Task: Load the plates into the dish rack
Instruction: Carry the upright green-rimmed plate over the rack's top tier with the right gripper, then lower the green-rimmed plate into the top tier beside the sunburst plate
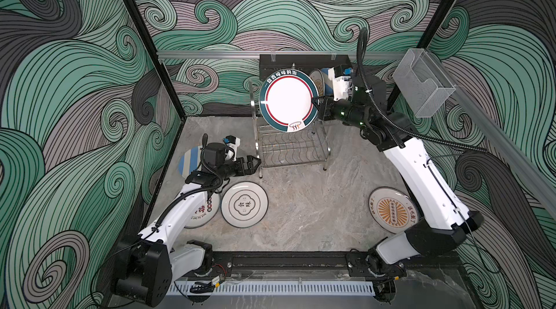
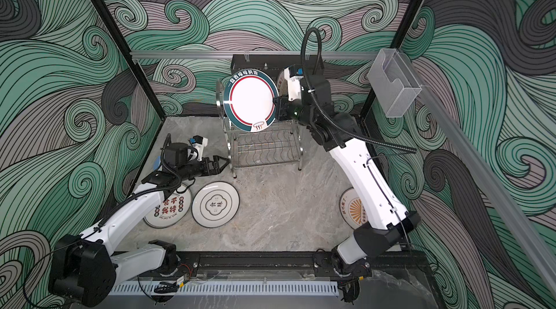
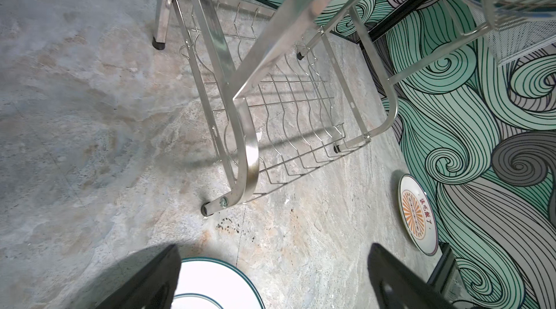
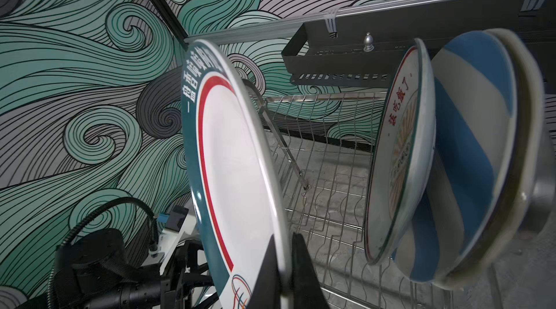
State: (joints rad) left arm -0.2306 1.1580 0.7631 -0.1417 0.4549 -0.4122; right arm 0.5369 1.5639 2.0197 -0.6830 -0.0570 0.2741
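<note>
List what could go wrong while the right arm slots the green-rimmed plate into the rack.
1. The right tool pinches the green-rimmed plate only at its rim, so the plate may swing or slip out.
2. On the way into a slot it could knock the sunburst plate already standing in the dish rack.
3. The open left tool sits close to the rack; a nudge might shift it.

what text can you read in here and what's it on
"一盘香喷喷的饭": rim of the green-rimmed plate.
"食味": centre of the white plate.
"食不我待": plate under the left arm; its small rim lettering is too small to read.
"該吃飯了": flat sunburst plate and racked sunburst plate.
</note>
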